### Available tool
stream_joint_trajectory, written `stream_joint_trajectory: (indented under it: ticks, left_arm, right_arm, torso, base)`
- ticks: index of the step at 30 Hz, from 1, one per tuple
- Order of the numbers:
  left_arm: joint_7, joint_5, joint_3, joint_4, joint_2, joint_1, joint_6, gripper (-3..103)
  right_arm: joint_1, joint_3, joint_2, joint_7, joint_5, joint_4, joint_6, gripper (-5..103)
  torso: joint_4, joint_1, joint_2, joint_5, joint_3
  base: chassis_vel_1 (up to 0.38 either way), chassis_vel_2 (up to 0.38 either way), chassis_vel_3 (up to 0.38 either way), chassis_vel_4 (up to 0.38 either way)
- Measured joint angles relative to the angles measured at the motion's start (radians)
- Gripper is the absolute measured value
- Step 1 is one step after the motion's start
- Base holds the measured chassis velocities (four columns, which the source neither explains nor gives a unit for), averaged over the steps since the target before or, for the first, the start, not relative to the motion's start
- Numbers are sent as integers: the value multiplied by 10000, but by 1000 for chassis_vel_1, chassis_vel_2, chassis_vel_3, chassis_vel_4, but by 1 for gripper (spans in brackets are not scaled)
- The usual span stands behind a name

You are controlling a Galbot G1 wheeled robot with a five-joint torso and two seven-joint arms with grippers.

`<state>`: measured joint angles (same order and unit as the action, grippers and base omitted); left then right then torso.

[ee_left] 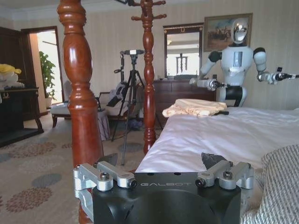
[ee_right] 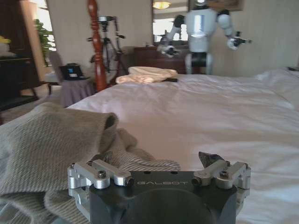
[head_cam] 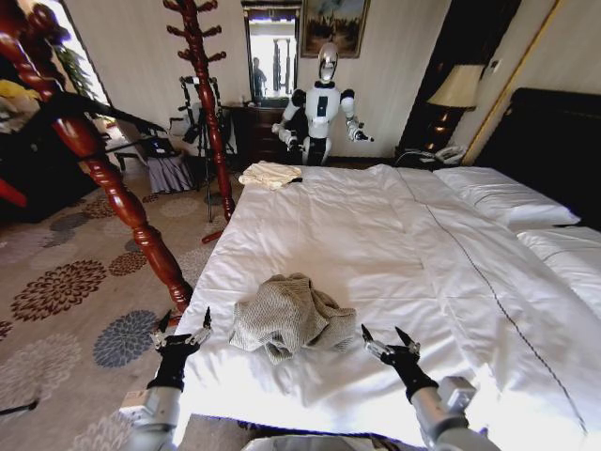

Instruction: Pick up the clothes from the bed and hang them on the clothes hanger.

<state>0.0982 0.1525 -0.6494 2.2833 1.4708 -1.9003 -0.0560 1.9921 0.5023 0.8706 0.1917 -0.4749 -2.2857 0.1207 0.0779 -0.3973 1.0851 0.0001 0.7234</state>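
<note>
The clothes, a grey-beige knitted jacket [head_cam: 291, 315], lie crumpled on the white bed [head_cam: 376, 235] near its foot edge. My left gripper [head_cam: 184, 324] is open at the bed's corner, just left of the jacket, whose edge [ee_left: 275, 186] shows in the left wrist view. My right gripper [head_cam: 383, 334] is open over the duvet just right of the jacket, which lies close before it [ee_right: 51, 144]. Nothing is between either pair of fingers. What looks like the slim black clothes hanger [head_cam: 103, 115] hangs off the near wooden stand at the upper left.
A reddish-brown coat stand [head_cam: 122, 202] leans close by my left arm, and a second stand [head_cam: 208, 103] rises farther back. A cream folded cloth [head_cam: 269, 174] lies at the bed's far corner. Another white robot [head_cam: 322, 103] and a tripod [ee_left: 132, 93] are beyond.
</note>
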Motion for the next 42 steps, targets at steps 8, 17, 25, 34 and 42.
stream_joint_trajectory:
  ticks: [8,17,25,34,42]
  left_arm:
    - [60,-74,137,-229,273,-89,-70,100]
    - [246,-139,169,405,331,-257,39,100]
    - [441,-136,98,497,365,-290,90,100]
    - [533,-190,104,537,411,-318,95,100]
    - [637,-168,48,596,405,-324,93,100]
  right_arm:
    - [-972,-721,-147,-191,-286,940,148,100]
    - [-1936,-1234,155,1030,-1543,1715,-762,100]
    - [-2747,-1632,624,1231,-4291,1847,-819,100]
    - [-3147,-1870,1129,947,-4806,2239,-697,100]
    - [-3029,-2028,1343,611,-4738,2181,-361,82]
  torso:
    - [0,0,0,1,0]
    - [0,0,0,0,0]
    - [0,0,0,-1,0]
    - [0,0,0,-1,1]
    - [0,0,0,-1,1]
  base:
    - [0,0,0,0]
    - [0,0,0,0]
    - [0,0,0,0]
    - [0,0,0,0]
    - [0,0,0,0]
